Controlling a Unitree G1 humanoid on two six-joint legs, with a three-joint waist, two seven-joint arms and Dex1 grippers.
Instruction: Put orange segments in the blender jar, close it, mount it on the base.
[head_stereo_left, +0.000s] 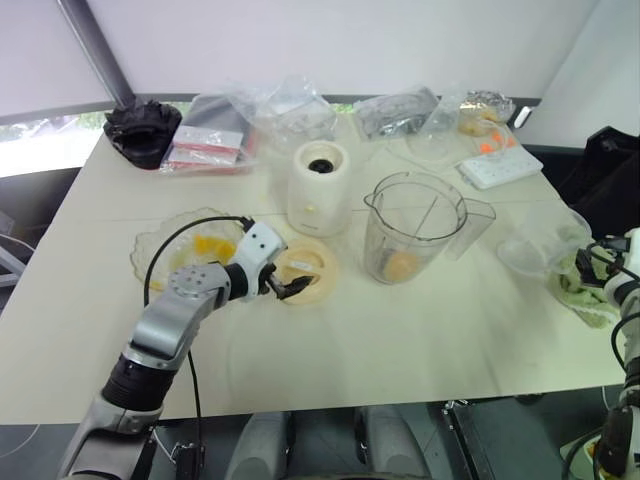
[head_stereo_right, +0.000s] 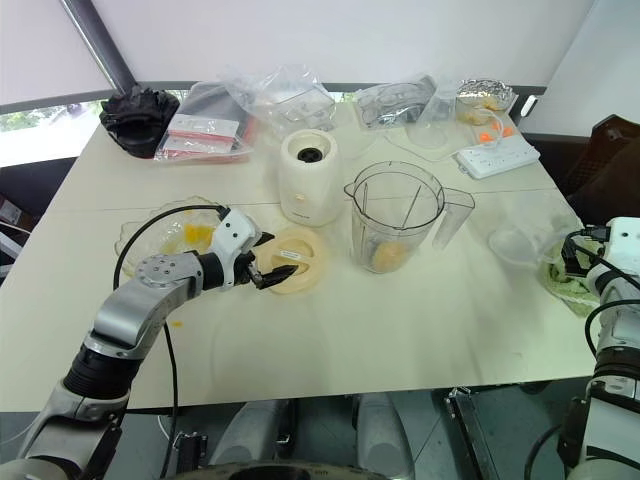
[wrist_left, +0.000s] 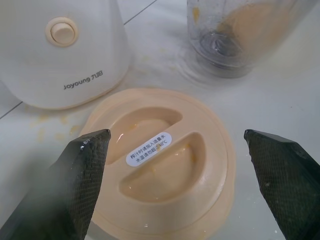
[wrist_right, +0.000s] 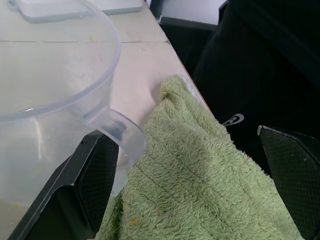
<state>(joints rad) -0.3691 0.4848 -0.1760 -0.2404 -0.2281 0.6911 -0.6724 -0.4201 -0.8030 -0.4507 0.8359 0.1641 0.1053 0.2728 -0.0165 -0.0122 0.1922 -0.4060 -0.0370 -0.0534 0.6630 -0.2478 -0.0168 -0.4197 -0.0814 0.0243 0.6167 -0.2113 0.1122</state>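
Both left pincer (head_stereo_left: 291, 287) fingers (wrist_left: 75, 185) astride lid (wrist_left: 165, 160)

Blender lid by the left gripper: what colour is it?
Pale cream-orange lid with a white label, clearest in the left wrist view.

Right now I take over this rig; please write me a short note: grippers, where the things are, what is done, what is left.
Left gripper: open, hovering at the cream lid, which lies flat on the table; nothing held.
Right gripper: open, empty, at the table's right edge over a green towel beside a clear plastic container.
Blender jar: stands uncovered on the table, right of the base; orange segments in its bottom.
Wavy-edged bowl, left of the lid: some fruit remains in it.
Done: some segments loaded.
Left: close the jar with the lid, mount it on the base.
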